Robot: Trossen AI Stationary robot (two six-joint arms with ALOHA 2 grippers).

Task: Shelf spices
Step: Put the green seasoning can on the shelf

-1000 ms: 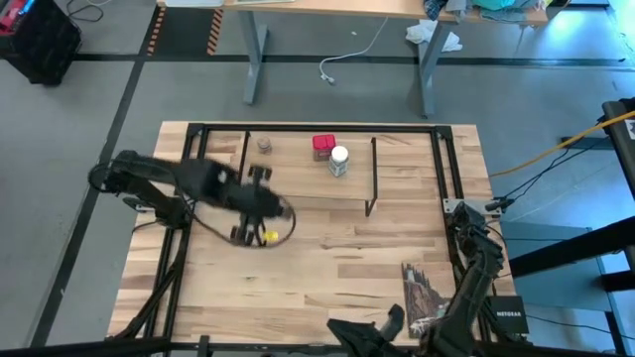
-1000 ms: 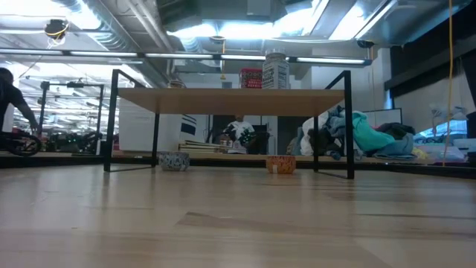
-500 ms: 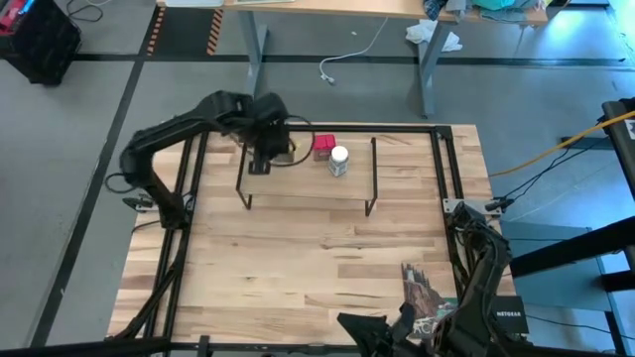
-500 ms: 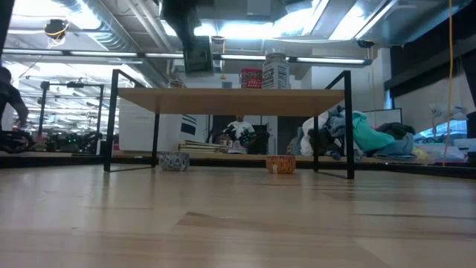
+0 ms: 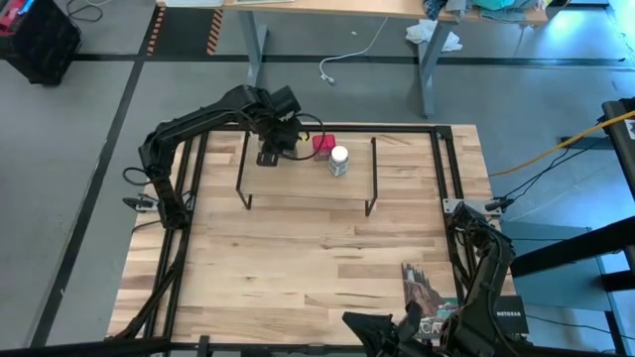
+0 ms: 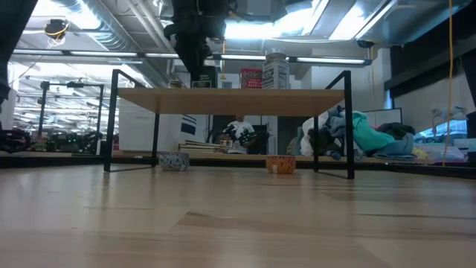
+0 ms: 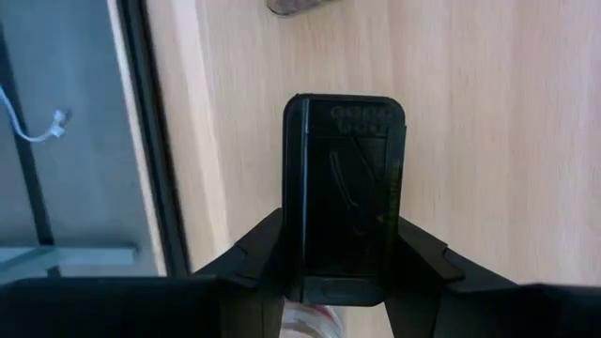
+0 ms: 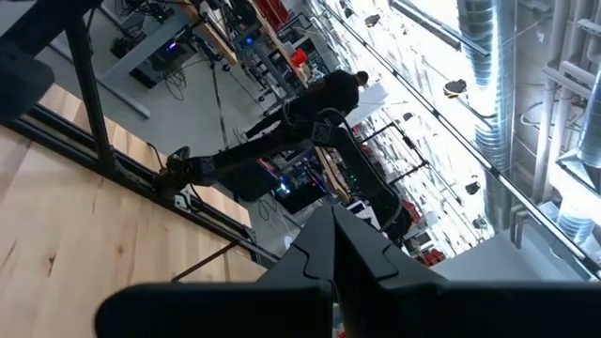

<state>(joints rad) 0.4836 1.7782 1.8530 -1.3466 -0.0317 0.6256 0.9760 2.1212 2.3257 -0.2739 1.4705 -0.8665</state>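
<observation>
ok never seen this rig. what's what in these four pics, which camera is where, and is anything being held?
Two robot arms at a wooden table. The overhead picture shows the left gripper above the shelf, a low wood plank on wire legs. The table-height picture looks under that shelf. Each wrist camera looks past its arm's own fingers. The left gripper holds the dark square tin over the plank. On the shelf stand a red square tin and a white-capped clear jar. The right gripper waits shut at the table's near edge.

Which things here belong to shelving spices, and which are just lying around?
Job: shelf; dark tin in the left gripper; red tin; white-capped jar.
Lying about: booklet; two small bowls under the shelf.
</observation>
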